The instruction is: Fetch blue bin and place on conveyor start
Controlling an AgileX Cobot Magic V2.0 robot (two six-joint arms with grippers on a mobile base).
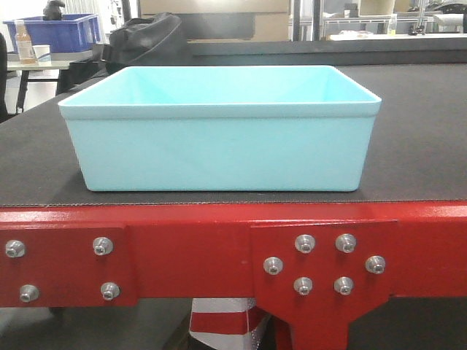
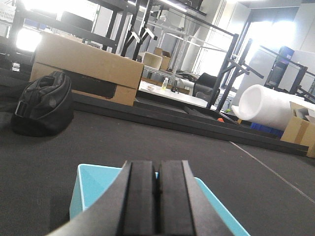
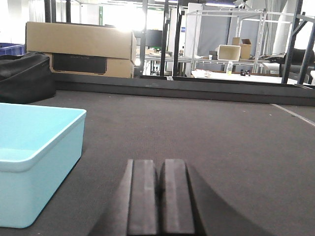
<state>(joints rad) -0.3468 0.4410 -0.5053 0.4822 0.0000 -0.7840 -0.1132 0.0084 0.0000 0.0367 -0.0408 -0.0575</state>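
Blue bin (image 1: 219, 138): smooth plastic. Conveyor start (image 1: 408, 146): matt textured belt, glossy red metal frame.

Large workshop hall, lit by bright windows (image 2: 44, 7) at rear w/ strong glare. Black metal racking (image 2: 147, 24) & silver shelving frames (image 3: 226, 29) along back. Big cardboard box (image 2: 88, 66) beyond, black bag (image 2: 42, 103) beside it. White foam roll (image 2: 268, 105) at right. Dark blue crate (image 1: 55, 30) on side table (image 1: 40, 64), far left.
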